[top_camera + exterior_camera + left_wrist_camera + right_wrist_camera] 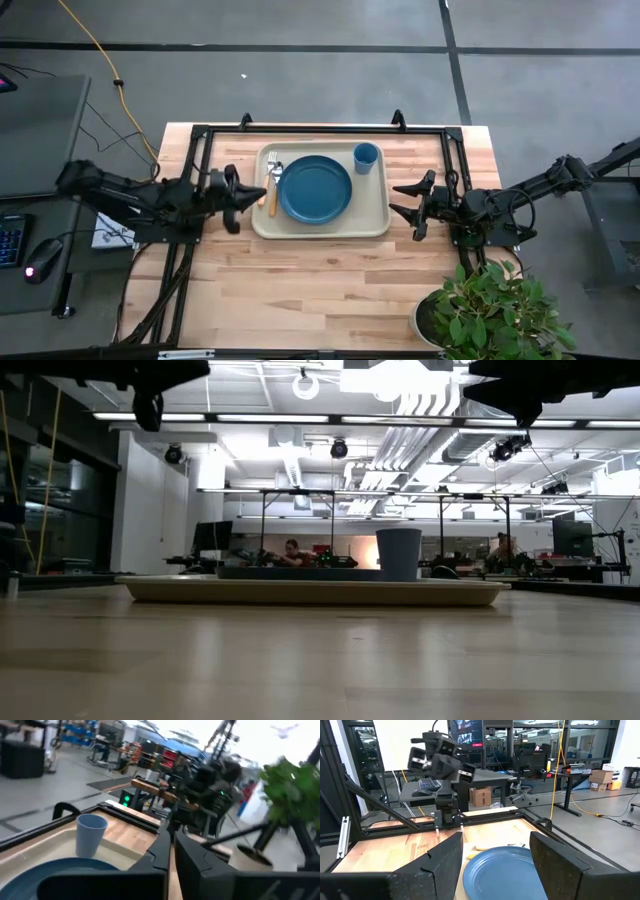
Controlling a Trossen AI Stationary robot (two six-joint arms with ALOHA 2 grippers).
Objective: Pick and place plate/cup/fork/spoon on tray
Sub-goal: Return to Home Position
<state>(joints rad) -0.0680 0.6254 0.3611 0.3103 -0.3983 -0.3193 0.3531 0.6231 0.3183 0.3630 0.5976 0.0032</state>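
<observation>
Look at the tray (375, 226) first: you have everything sitting inside it. The plate (316, 188) lies flat at the tray's centre, filling most of its depth. The cup (366, 157) stands upright in the tray's far right corner, close beside the plate's rim but apart from it. The fork (278, 170) and spoon (268, 172) lie side by side along the tray's left edge, just beside the plate, silver heads toward the tray's far side, orange handles toward the near side; you cannot tell whether they touch each other.

In the low view the tray's (300, 591) rim shows edge-on, with the cup (398, 554) rising above it.

Your left gripper (247, 196) hovers just off the tray's left edge, raised above the table, its fingers pressed together with nothing between them. Your right gripper (400, 198) sits just off the tray's right edge, pointing at the tray, its fingers partly open and empty.
</observation>
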